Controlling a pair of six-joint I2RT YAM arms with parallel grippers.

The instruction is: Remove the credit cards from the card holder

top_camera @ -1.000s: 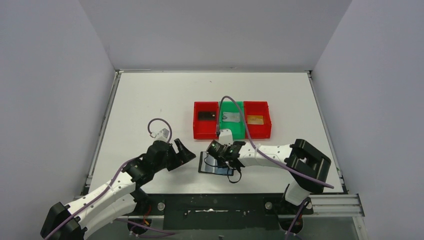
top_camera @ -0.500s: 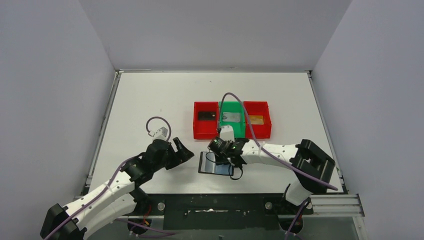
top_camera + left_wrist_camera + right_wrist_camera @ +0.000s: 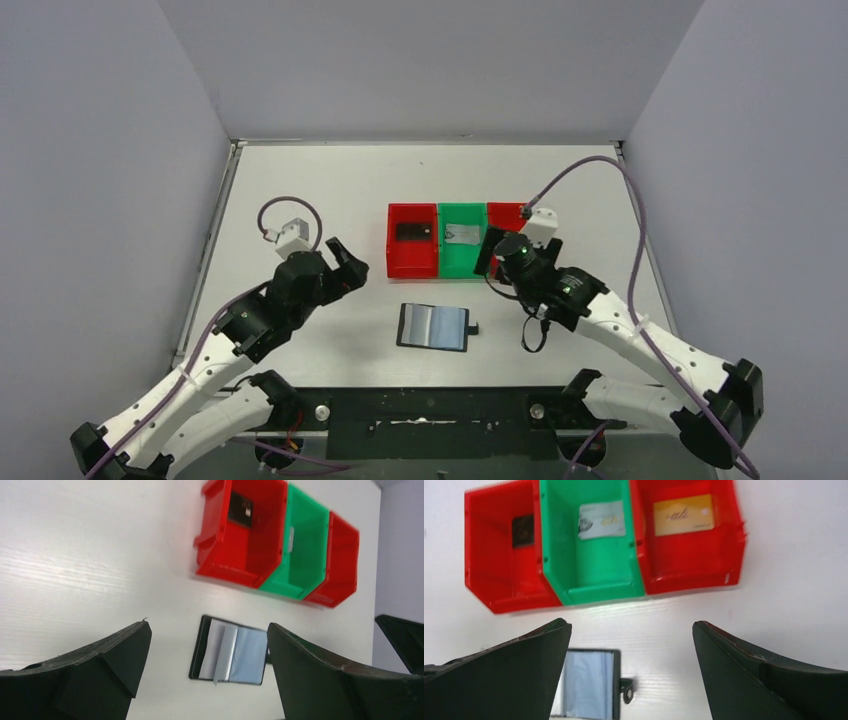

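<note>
The card holder (image 3: 433,327) lies open and flat on the white table, grey-blue pockets up, a clear leaf standing at its fold (image 3: 224,655). Neither gripper touches it. A black card (image 3: 412,231) lies in the left red bin, a silver card (image 3: 462,234) in the green bin and a gold card (image 3: 683,514) in the right red bin. My left gripper (image 3: 348,265) hovers open to the left of the holder. My right gripper (image 3: 497,252) hangs open above the bins' front edge, right of and beyond the holder (image 3: 589,687). Nothing sits between either pair of fingers.
Three joined bins stand behind the holder: left red bin (image 3: 412,265), green bin (image 3: 462,266), right red bin (image 3: 689,577) partly covered by my right wrist in the top view. A small black tab (image 3: 626,692) sticks out from the holder's right edge.
My right gripper has lifted off the card holder, swung right toward the bins and opened wide. The left gripper drew back to the left and opened a little more. The holder stayed put.
</note>
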